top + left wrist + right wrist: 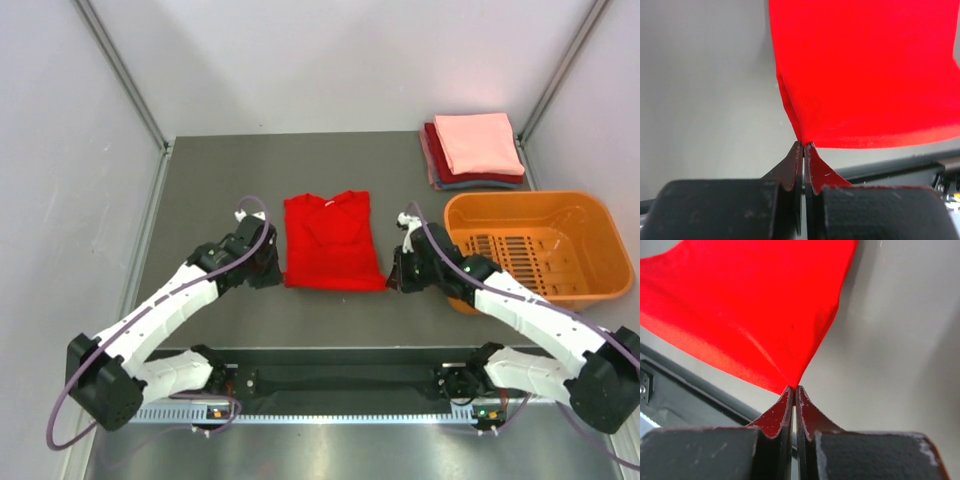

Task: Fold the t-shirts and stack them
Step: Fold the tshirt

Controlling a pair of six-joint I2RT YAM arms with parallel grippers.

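A bright red t-shirt (331, 240) is in the middle of the grey table, its near hem held up off it by both grippers, sleeves folded in, collar toward the far side. My left gripper (279, 279) is shut on its near left hem corner; in the left wrist view the red cloth (865, 70) runs up from the pinched tips of that gripper (803, 144). My right gripper (391, 283) is shut on the near right hem corner; in the right wrist view the cloth (750, 305) pulls to a point at that gripper (794, 387). A stack of folded t-shirts (474, 150), salmon-pink on top, sits at the far right.
An orange plastic basket (600, 240) stands at the right, just behind my right arm. Grey side walls close in the table on the left and right. A metal rail (330, 412) with the arm bases runs along the near edge.
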